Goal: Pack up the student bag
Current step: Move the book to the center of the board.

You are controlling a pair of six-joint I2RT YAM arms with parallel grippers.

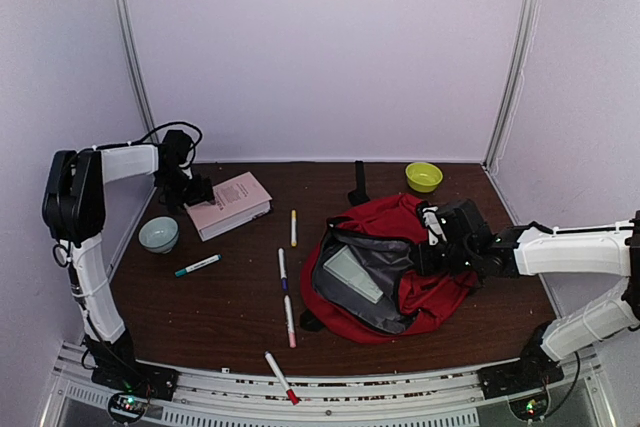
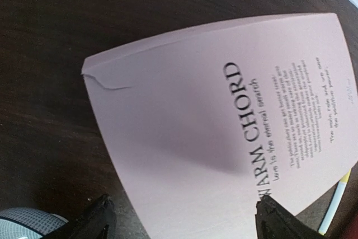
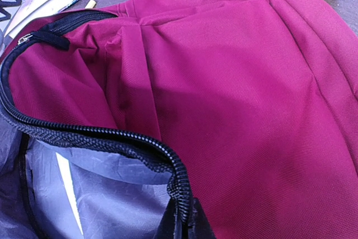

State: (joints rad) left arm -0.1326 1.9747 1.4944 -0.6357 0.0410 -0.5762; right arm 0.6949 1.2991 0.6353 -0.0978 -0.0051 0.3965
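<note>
The red student bag (image 1: 420,282) lies on the right half of the table, its main zipper open and the grey lining (image 1: 370,282) showing, with a pale flat item (image 1: 350,275) inside. My right gripper (image 1: 432,247) is shut on the bag's black zipper edge (image 3: 184,194); its fingertips (image 3: 193,225) pinch the rim, which is lifted. A pink book (image 1: 230,205) titled "WARM CHORD" lies at the back left. My left gripper (image 1: 198,192) is open just over the book's left end; in the left wrist view one finger is over the book's cover.
A pale blue bowl (image 1: 158,234) stands left of the book, a green bowl (image 1: 423,176) behind the bag. Loose markers lie mid-table: yellow (image 1: 293,228), blue (image 1: 283,269), red (image 1: 290,321), teal (image 1: 197,265), and another red (image 1: 281,377) at the front edge.
</note>
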